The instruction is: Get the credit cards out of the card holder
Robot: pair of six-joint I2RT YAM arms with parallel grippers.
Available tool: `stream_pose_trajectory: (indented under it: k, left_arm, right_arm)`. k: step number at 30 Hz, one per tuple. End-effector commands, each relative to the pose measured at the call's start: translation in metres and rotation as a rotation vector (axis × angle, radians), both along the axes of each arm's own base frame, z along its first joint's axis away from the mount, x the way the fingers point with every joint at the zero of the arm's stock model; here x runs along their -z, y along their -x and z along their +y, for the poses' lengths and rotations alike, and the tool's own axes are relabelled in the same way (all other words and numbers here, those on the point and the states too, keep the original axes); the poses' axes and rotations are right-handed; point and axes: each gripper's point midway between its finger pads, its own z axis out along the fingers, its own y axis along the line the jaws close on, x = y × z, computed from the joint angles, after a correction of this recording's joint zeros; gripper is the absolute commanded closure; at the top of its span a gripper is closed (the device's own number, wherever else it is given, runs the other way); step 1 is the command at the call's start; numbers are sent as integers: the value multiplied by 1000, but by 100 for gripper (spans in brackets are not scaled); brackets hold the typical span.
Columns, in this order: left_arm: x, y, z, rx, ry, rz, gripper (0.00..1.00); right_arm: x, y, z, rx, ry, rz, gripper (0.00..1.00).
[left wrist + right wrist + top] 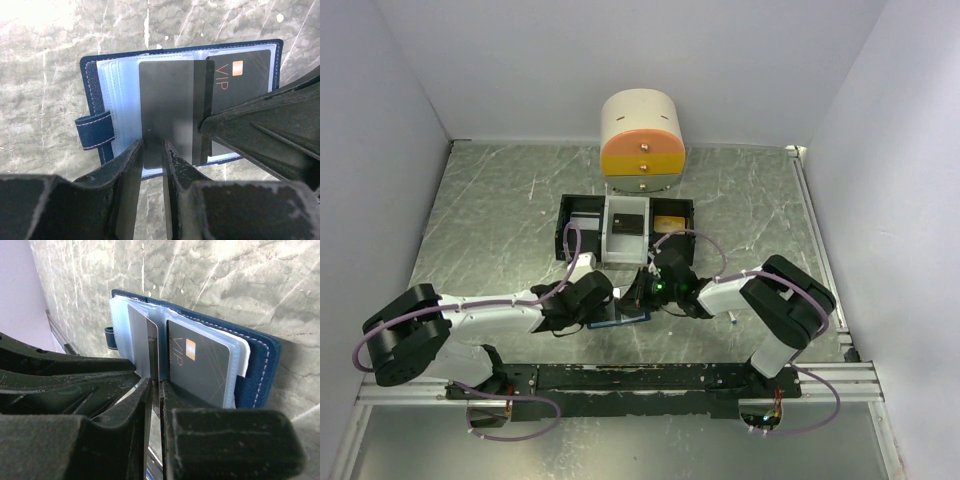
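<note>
Marbled grey tabletop (480, 220) carries the open card holder (92, 90), lying flat just beyond the arm bases. Left gripper (153, 150) sits at its near edge with fingers close together; whether it grasps anything cannot be told. Right gripper (154, 387) is clenched on one dark card (167, 105), still mostly in its pocket. To the right, the VIP card (245, 85) sits in its pocket, so extraction is incomplete.

A grey-green marbled table (500, 200) fills the floor of the cell, scored all over with pale scratches. Plain white walls close it in – back wall (620, 50), left wall (370, 200) and right wall (900, 200). Against the back wall stands a small rounded drawer unit (642, 143), cream on top, with orange and yellow fronts. A black-and-white tray (563, 228) sits just before it. A metal rail (860, 375) runs along the near edge. The light is even – with one bright glare patch (30, 15) on the tabletop.
</note>
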Motion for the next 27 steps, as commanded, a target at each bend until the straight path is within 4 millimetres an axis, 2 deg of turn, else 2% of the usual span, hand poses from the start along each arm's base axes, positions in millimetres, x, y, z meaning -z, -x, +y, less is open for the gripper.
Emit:
stream_pose_trajectory:
  k: [1, 7, 12, 16, 23, 27]
  left_arm:
    - [13, 8, 14, 0, -49, 25, 66]
    - [15, 8, 12, 8, -59, 32, 68]
    - [16, 8, 16, 0, -79, 38, 68]
    - [15, 9, 19, -7, -81, 34, 68]
    - [13, 8, 16, 0, -63, 24, 68]
    - [13, 7, 12, 13, -65, 24, 68]
  right_arm:
    - [-4, -4, 9, 1, -54, 5, 87]
    - [-2, -6, 12, 1, -56, 15, 86]
    - [-3, -9, 8, 12, -32, -6, 96]
    - [-2, -10, 0, 20, -1, -17, 100]
    - [3, -7, -16, 44, 17, 1, 100]
    - [1, -7, -15, 41, 6, -4, 99]
